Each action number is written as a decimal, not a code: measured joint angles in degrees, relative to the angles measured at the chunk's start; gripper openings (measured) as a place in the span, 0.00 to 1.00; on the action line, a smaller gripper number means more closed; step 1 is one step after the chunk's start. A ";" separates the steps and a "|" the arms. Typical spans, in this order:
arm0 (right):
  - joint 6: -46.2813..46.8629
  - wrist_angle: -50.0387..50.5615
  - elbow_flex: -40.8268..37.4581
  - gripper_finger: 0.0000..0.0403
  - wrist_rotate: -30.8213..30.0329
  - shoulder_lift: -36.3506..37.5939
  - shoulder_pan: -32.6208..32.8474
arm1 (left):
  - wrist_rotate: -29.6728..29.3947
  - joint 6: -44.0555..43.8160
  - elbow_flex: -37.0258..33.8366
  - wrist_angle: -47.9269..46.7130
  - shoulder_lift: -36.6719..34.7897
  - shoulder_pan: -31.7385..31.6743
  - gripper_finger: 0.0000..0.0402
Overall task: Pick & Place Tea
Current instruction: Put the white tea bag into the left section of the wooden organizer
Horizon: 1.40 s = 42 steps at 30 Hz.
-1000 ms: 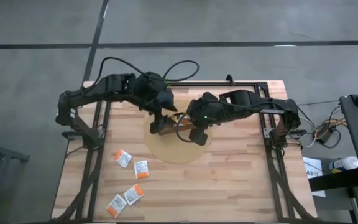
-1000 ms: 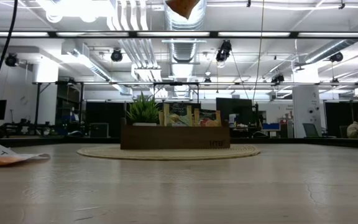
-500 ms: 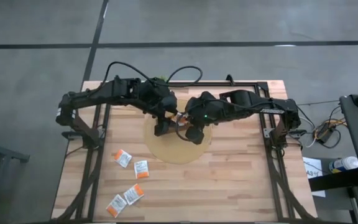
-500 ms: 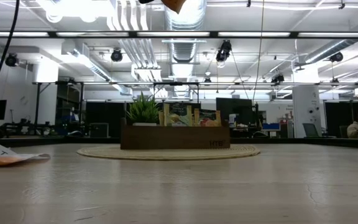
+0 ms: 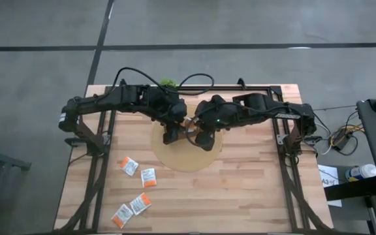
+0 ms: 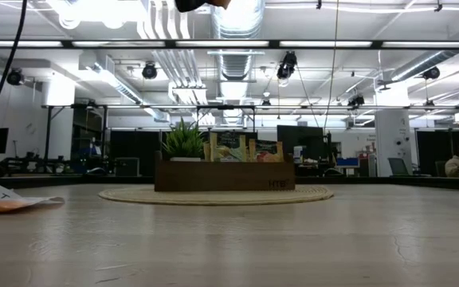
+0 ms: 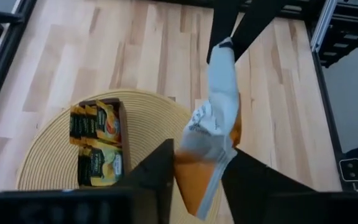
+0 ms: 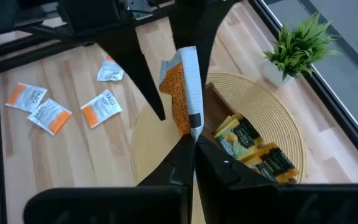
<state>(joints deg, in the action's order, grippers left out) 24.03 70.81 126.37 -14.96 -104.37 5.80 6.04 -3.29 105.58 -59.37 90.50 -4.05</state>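
Note:
A white-and-orange tea sachet (image 7: 213,118) (image 8: 182,87) hangs in the air above the round woven mat (image 5: 185,160), between my two grippers. My right gripper (image 8: 193,142) (image 5: 200,134) is shut on one end. My left gripper (image 7: 201,162) (image 5: 173,134) closes around the other, orange end. Under them a brown compartment tray (image 7: 122,118) stands on the mat, with dark green-and-yellow sachets (image 7: 98,127) upright in it. Several more white-and-orange sachets (image 5: 139,189) lie flat on the table's near left. My left gripper has the sachet's orange end (image 7: 194,171) between its two fingers, one on each side. The fingers slant down from the table's left. The sachet is clear of the tray and mat. My right gripper pinches the sachet's white-edged end (image 8: 192,127) between its two fingertips. The fingers slant down from the table's right and lie along the sachet. The sachet stands out beyond them, lifted clear.
A small green potted plant (image 5: 168,83) (image 8: 297,46) stands at the mat's far side, beside the tray. Black frame rails (image 5: 286,150) run along the table's left and right sides. Bare wood (image 5: 240,196) lies at the near right.
My left gripper has come down over the sachet's free end. The sachet has stayed in the air above the mat; in the low view a dark finger now covers most of it.

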 joint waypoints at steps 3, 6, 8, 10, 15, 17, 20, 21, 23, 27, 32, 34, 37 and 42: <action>0.01 0.14 0.00 0.02 0.00 0.17 0.00 | 0.02 0.04 0.15 0.38 -0.16 0.03 0.22; 0.02 0.46 0.00 0.02 0.00 0.19 0.00 | 0.02 0.08 0.13 0.63 -0.46 0.03 0.17; 0.00 0.66 0.00 0.02 0.15 0.19 0.00 | 0.05 0.12 0.15 0.76 -0.55 0.03 0.14; 0.00 0.82 0.00 0.02 0.26 0.19 0.00 | 0.05 0.32 0.14 0.83 -0.55 0.03 0.12; -0.43 0.93 0.00 0.02 0.46 0.26 0.00 | 0.07 1.93 0.13 0.88 -0.57 0.06 0.04; -1.16 0.94 0.00 0.02 0.49 0.32 0.04 | 0.09 2.59 0.13 0.92 -0.57 0.06 0.04; -1.49 0.94 0.00 0.02 0.60 0.52 0.04 | 0.23 3.02 0.13 0.91 -0.59 0.06 0.04; -1.81 0.91 0.00 0.02 0.91 0.66 0.04 | 0.28 3.02 0.13 0.93 -0.61 0.06 0.04; -2.09 0.89 0.00 0.04 2.93 1.24 0.04 | 1.08 3.09 0.14 0.96 -0.63 0.07 0.04; -1.99 0.86 1.07 0.11 8.58 2.99 0.34 | 4.64 3.43 0.13 0.68 -0.66 0.01 0.04; -1.73 0.58 2.70 0.24 9.05 5.82 2.21 | 12.39 3.51 0.15 0.71 -0.66 -0.44 0.03; -1.89 0.33 3.37 0.29 9.03 6.81 3.24 | 16.88 3.50 0.14 1.07 -0.66 -0.86 0.03; -4.51 -0.01 4.42 0.36 9.00 7.54 5.04 | 25.97 3.52 0.13 2.73 -0.66 -1.97 0.03; -15.86 -1.17 4.52 0.45 6.05 7.54 8.74 | 41.15 2.13 0.13 5.65 -0.66 -4.08 0.03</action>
<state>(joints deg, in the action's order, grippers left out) 8.18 69.64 130.89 -8.92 -96.84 14.54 47.19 -1.16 105.71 -53.73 89.84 -8.12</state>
